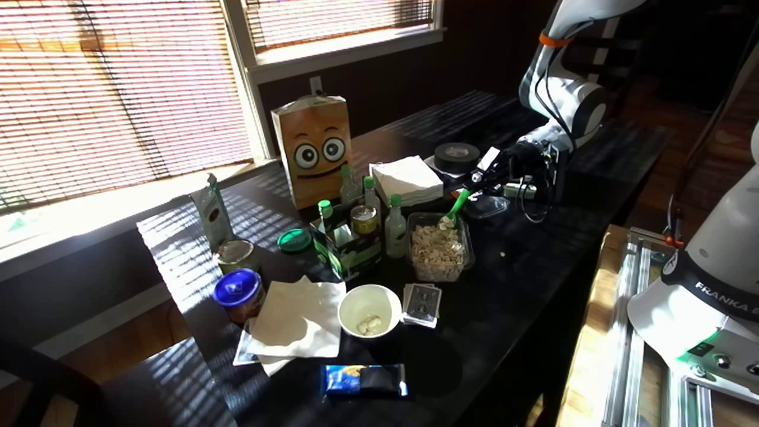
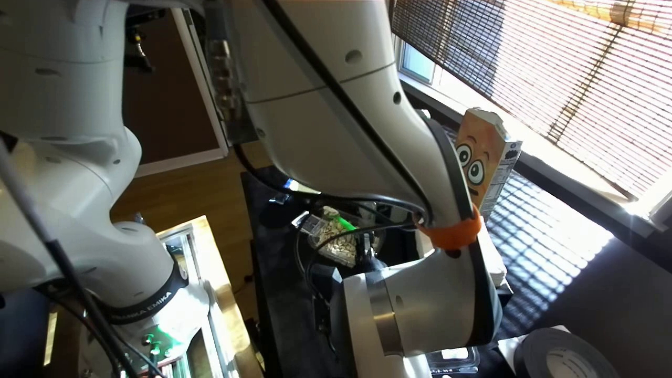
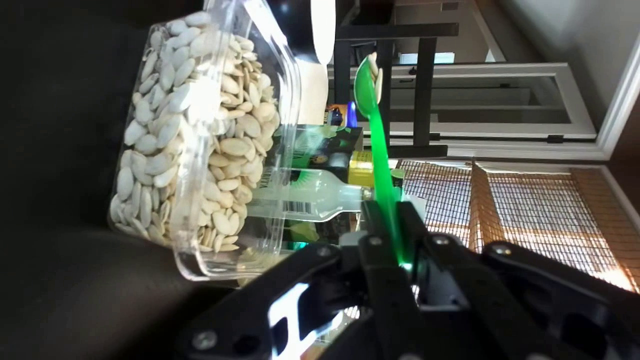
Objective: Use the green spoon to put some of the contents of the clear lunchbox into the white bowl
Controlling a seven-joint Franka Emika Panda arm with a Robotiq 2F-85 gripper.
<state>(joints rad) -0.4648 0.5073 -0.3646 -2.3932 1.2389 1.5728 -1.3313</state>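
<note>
Several spooned pumpkin seeds (image 3: 378, 85), wrist-view twelve o'clock | your gripper (image 3: 391, 212) grasps green spoon (image 3: 378, 147) | likely light, slick: hold handle (image 3: 383, 175)

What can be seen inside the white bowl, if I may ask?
A few pale seeds lie clustered at the bottom of the white bowl, seen in an exterior view. The bowl's surface directly beneath them is covered, so anything there cannot be seen.
</note>
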